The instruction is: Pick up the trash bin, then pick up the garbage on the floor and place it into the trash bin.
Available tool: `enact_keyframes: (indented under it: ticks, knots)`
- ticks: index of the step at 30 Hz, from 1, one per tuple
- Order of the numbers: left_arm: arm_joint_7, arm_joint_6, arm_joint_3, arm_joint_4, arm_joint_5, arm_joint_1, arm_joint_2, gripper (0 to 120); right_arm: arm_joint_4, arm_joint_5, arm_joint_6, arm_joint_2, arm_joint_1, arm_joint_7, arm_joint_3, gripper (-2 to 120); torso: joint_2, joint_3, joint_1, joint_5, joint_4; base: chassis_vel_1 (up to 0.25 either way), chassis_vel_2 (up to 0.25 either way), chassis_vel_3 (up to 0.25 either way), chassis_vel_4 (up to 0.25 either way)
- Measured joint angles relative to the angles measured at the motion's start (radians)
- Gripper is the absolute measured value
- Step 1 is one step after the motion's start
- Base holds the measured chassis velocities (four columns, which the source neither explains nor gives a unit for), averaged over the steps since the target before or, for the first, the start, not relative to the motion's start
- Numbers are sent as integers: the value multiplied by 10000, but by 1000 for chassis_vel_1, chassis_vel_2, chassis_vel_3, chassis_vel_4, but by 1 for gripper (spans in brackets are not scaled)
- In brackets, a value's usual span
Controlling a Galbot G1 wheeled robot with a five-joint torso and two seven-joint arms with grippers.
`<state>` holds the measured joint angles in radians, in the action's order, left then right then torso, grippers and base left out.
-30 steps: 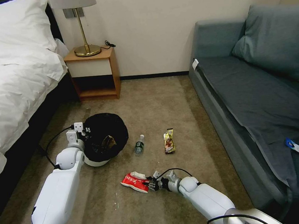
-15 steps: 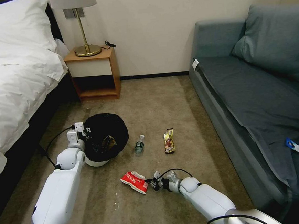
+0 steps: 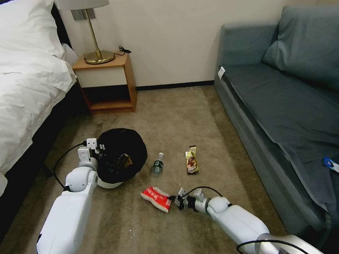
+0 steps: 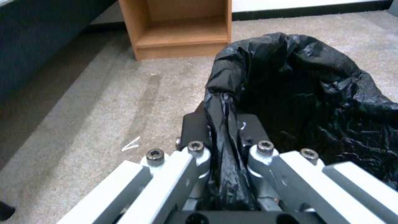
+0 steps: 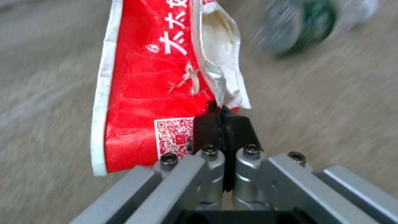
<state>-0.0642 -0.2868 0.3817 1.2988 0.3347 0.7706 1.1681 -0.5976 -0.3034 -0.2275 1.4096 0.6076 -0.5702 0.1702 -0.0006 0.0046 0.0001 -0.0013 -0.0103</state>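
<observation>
Nearest us, our right gripper (image 3: 174, 202) pinches the red-and-white wrapper (image 3: 156, 193) by its torn edge, low over the carpet (image 3: 184, 114); it looks light, limp and crinkly, so an edge hold should do. Farther on, our left gripper (image 3: 97, 148) clamps the trash bin (image 3: 119, 156) by its bagged rim, the bottle (image 3: 157, 163) just beside.

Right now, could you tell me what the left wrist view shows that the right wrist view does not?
Left wrist view alone: the left gripper shut on the black-lined rim of the trash bin, with the wooden nightstand behind. Right wrist view alone: the right gripper shut on the red-and-white wrapper, with the blurred bottle beyond. Both share the carpet.
</observation>
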Motion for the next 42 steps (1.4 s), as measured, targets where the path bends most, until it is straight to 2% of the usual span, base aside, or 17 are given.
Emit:
enact_keyframes:
  ticks: [11, 20, 29, 35, 42]
  knots:
    - [-154, -141, -160, 275, 198, -95, -160, 6, -1611, -629, 191, -722, -470, 83, -298, 0, 0, 0, 0, 2, -3, 0, 0, 0, 0]
    - [-166, -149, -237, 284, 201, -122, -130, 6, -2500, -889, 309, -1137, -1044, 130, -728, 0, 0, -1, 0, 2, -2, 0, 0, 0, 0]
    - [-163, -151, -309, 262, 223, -212, -138, 6, -2950, -910, 391, -1308, -1249, 115, -763, 0, 0, -1, 0, 4, -1, 0, 0, 0, 0]
    - [-165, -151, -337, 252, 269, -243, -180, 6, -3985, -1222, 730, -1522, -1098, 253, -552, 0, 0, -1, 0, 3, -4, 0, 0, 0, 0]
    - [-172, -151, -365, 170, 250, -288, -72, 6, -4739, -1465, 1097, -1255, -1229, 683, 78, 0, 0, -2, 0, 2, 1, 0, 0, 0, 0]
